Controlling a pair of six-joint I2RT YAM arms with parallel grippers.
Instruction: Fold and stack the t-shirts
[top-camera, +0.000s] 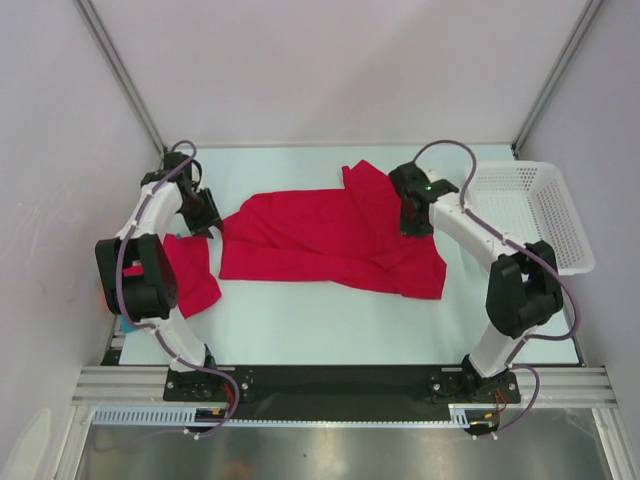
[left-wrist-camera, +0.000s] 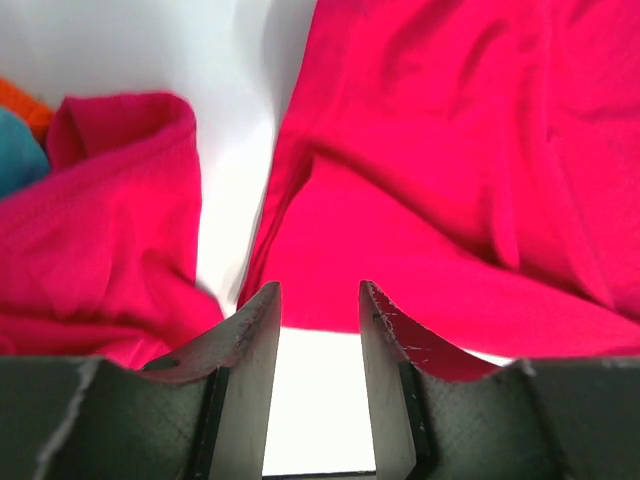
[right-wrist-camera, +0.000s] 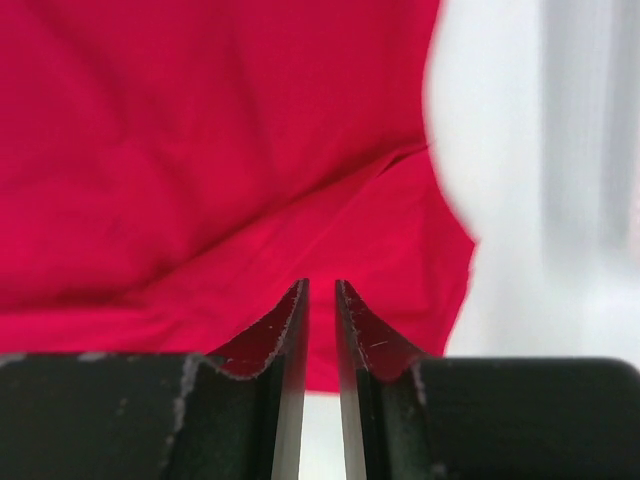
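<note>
Across the table (top-camera: 300, 325) lie two red t-shirts (top-camera: 330, 235), beside one white basket (top-camera: 560, 215).

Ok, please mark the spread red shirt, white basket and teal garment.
spread red shirt (top-camera: 320, 245): top view, cloth middle.
white basket (top-camera: 535, 205): top view, mesh floor.
teal garment (left-wrist-camera: 18, 150): left wrist view, visible edge.

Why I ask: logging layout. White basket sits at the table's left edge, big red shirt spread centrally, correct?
No: the white basket sits at the right edge of the table, per the top view; the big red shirt is spread centrally.
</note>
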